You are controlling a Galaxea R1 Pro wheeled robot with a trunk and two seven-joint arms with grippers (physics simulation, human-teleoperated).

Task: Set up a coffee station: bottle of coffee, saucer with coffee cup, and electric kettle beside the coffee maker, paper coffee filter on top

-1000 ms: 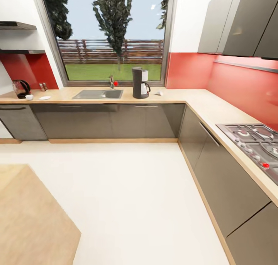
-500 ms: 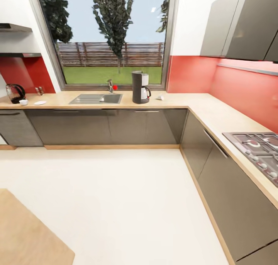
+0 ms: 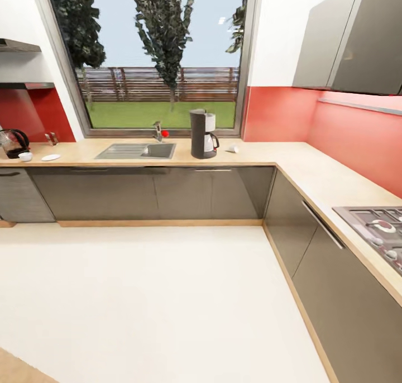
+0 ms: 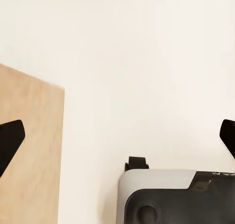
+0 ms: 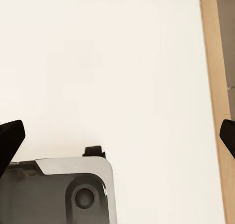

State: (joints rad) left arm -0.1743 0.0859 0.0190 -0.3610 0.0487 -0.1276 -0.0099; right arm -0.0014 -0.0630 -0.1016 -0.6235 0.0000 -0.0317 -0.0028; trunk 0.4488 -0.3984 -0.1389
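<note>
The coffee maker (image 3: 203, 133) stands on the kitchen countertop (image 3: 254, 153) just right of the sink, under the window. A small whitish paper coffee filter (image 3: 231, 148) lies on the worktop to its right. Far left on the same worktop are the electric kettle (image 3: 14, 142), the white coffee cup (image 3: 25, 156) and the saucer (image 3: 51, 157), side by side. Dark kitchen shelf slabs (image 3: 19, 46) hang on the wall above them. The bottle of coffee is out of view. My left gripper (image 4: 117, 138) and right gripper (image 5: 117, 136) are both open over the white floor, holding nothing.
A sink (image 3: 137, 151) with a faucet (image 3: 158, 130) is set into the worktop. The counter turns along the right wall, with a hob (image 3: 379, 229). Open white floor lies between me and the cabinets. A wooden table corner (image 3: 17, 369) sits at my lower left.
The whole head view has shifted: the counter sits lower and closer, and the wooden table has slid almost out of the picture. The things on the counter have not moved.
</note>
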